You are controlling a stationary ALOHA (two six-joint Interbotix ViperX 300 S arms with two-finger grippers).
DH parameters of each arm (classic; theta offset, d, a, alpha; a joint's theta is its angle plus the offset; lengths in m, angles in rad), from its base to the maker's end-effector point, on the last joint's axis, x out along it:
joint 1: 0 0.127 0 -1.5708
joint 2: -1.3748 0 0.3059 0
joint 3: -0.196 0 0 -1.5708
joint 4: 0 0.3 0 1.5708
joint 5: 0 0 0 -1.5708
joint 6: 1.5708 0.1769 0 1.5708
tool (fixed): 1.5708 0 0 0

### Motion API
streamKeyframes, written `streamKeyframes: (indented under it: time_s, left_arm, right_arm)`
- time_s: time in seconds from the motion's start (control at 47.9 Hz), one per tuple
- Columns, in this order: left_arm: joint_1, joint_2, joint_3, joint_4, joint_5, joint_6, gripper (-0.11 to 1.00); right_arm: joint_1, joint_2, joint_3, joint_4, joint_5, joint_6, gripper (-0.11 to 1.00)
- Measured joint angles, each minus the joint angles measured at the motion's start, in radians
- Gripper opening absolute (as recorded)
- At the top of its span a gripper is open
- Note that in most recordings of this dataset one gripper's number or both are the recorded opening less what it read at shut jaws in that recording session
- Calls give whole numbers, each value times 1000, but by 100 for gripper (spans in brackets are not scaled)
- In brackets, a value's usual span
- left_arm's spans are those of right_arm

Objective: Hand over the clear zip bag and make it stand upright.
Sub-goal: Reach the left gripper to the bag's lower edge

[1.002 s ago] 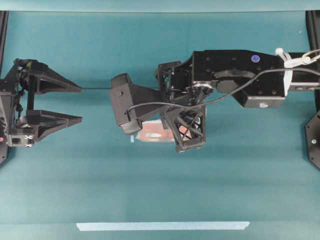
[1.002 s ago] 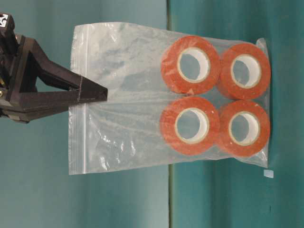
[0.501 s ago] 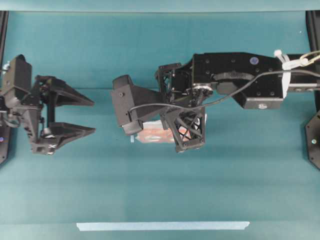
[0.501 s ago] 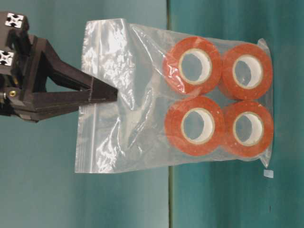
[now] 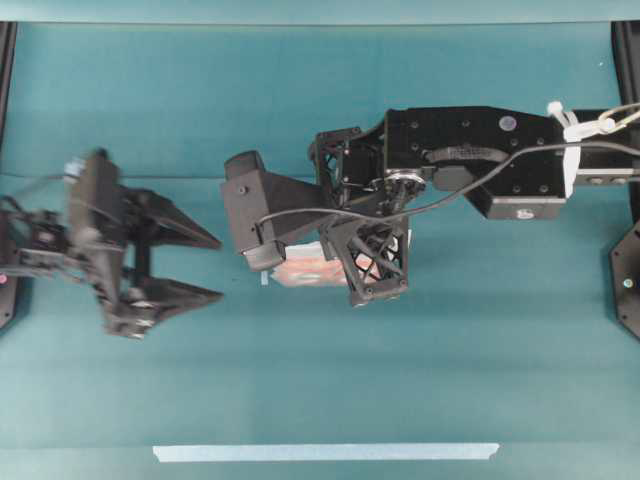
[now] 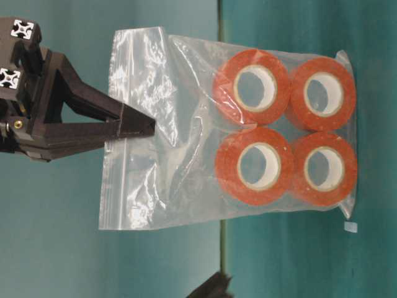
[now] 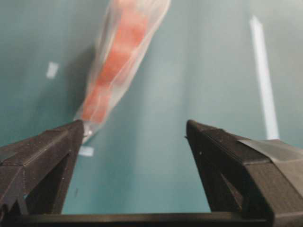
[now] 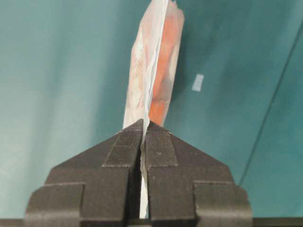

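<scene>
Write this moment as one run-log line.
right gripper: shut on clear zip bag | left gripper: open, nearing | handover: pending

Right arm stretches in from three o'clock, its gripper (image 8: 143, 137) pointing down, jaws pinched tight together. Left gripper (image 5: 205, 268) sits over at nine o'clock, aimed toward three o'clock, jaws spread wide apart with nothing between them.

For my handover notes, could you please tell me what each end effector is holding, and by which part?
The right end effector pinches the clear zip bag by its zip-strip edge. The left end effector is open, holding nothing.
</scene>
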Motion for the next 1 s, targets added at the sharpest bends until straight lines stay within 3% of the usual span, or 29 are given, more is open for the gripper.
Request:
streamKeyframes:
  time_s: [0.313,1.002]
  left_arm:
    - [32,219,-63,0,-146,23,94]
    - [48,439,-210,-2,-196,48,94]
  right_arm:
    - [0,0,2,0,0,0,0]
    - [0,0,5,0,-6,0,0]
